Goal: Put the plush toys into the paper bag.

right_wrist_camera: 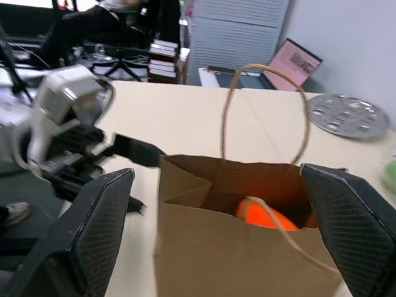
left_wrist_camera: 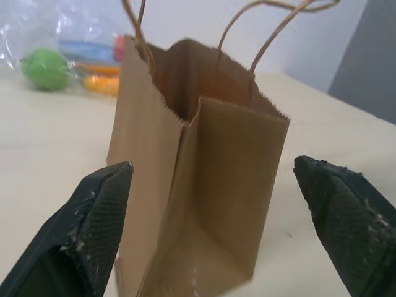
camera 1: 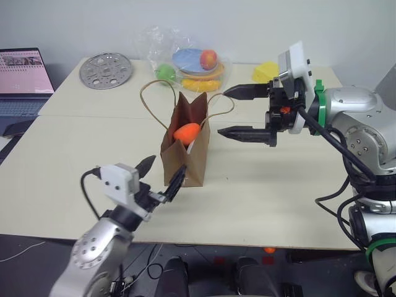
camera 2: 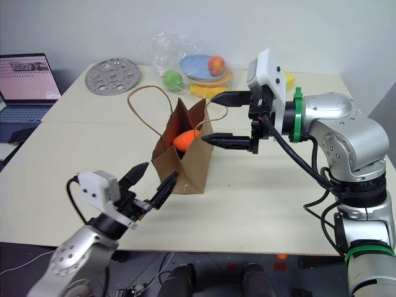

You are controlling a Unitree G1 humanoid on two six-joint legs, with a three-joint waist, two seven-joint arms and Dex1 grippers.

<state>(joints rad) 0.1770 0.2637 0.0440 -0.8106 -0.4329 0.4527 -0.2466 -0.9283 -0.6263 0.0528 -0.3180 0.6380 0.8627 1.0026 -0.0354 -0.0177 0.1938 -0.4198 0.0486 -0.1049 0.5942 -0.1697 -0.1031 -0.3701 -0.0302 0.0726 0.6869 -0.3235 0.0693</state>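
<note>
Orange carrot [camera 1: 186,132] sits in the paper bag [camera 1: 185,162]; left pincer [camera 1: 162,175] and right pincer [camera 1: 245,112] spread, empty, apparently released.

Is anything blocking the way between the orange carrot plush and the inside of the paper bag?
Nothing visible does: the orange carrot plush already sits in the open mouth of the paper bag. Both the left gripper and right gripper are open beside it.
</note>
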